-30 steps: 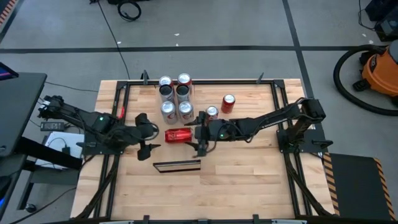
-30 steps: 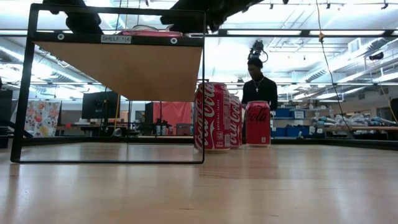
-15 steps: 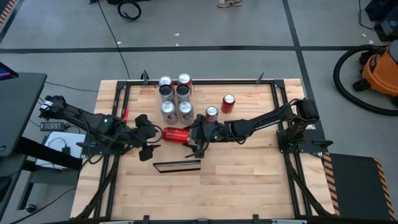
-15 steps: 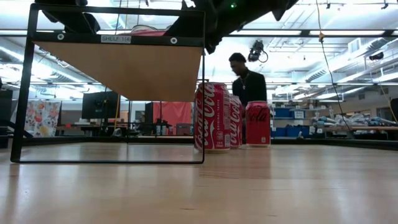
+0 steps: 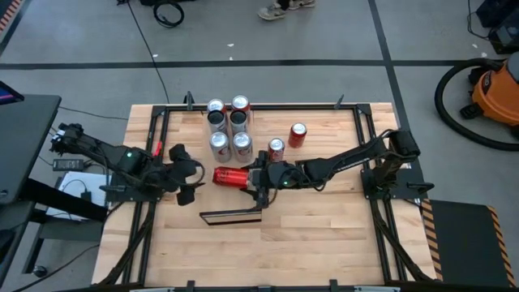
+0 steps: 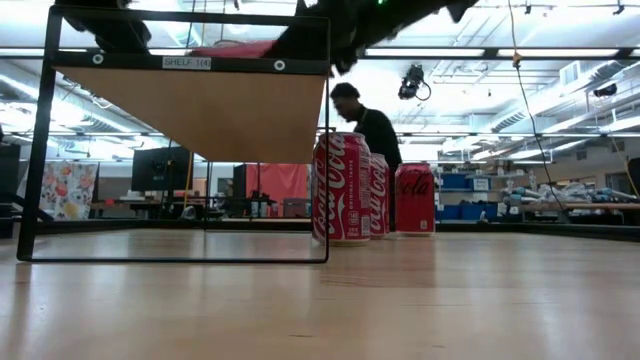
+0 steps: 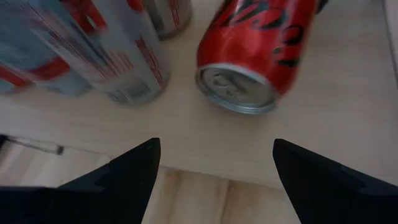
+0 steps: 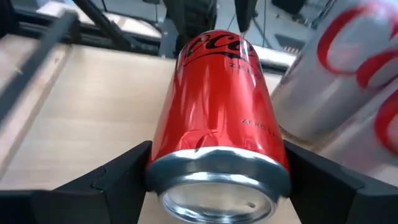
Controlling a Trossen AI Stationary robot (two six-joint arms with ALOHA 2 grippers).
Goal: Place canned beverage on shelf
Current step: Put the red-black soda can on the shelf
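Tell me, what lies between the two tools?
A red can lies on its side between the left tool and the right tool, seen in the high view.

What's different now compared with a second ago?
The right gripper has closed in around the end of the lying red can, its fingers now against the can's sides. The left gripper has backed off a little, open. In the low view, the person behind has walked to the left. The standing cans and the shelf haven't moved.
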